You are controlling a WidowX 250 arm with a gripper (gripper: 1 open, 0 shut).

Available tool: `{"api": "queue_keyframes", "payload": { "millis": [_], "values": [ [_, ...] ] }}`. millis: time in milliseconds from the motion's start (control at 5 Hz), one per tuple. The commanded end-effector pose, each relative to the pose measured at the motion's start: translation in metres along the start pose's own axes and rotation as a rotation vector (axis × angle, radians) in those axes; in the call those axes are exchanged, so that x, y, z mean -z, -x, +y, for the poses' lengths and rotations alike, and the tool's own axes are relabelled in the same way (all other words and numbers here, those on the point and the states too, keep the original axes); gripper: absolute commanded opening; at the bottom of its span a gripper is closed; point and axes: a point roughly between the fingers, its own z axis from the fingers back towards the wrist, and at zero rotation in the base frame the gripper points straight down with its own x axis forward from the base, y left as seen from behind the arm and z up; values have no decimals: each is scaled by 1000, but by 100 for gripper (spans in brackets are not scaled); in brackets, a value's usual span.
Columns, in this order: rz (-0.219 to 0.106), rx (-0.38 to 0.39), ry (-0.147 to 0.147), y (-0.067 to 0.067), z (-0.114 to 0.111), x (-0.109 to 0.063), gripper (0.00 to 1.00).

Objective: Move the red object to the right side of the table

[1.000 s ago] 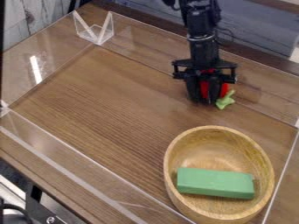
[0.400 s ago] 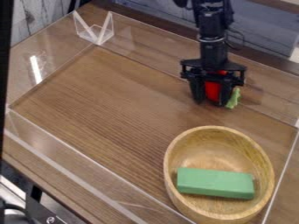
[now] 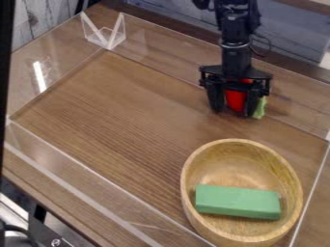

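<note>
The red object [image 3: 234, 98], a small glossy toy with a light green stem poking out at its right, lies on the brown wood-grain table [image 3: 129, 116] at the far right. My gripper [image 3: 234, 100] points straight down over it. The black fingers [image 3: 210, 97] stand open on either side of the toy, low at the tabletop. Part of the red toy is hidden behind the fingers, and whether they touch it I cannot tell.
A round light wooden bowl [image 3: 206, 164] sits at the near right with a green rectangular block [image 3: 237, 202] inside. Low clear acrylic walls [image 3: 52, 68] edge the table. A clear folded stand [image 3: 103, 32] is at the far left corner.
The gripper has opened around the red toy and shifted slightly right. The toy now rests on the table between the spread fingers.
</note>
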Motion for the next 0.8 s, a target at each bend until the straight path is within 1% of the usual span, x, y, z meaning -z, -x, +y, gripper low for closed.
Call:
{"api": "queue_keyframes", "payload": {
  "millis": [0,200,400,600],
  "values": [
    [-56,11,19,-6,-6,-15,100],
    [-52,27,32,-3,-8,-22,100],
    [-52,31,44,9,-9,-27,100],
    [-66,34,58,20,-9,-38,100]
  ]
}}
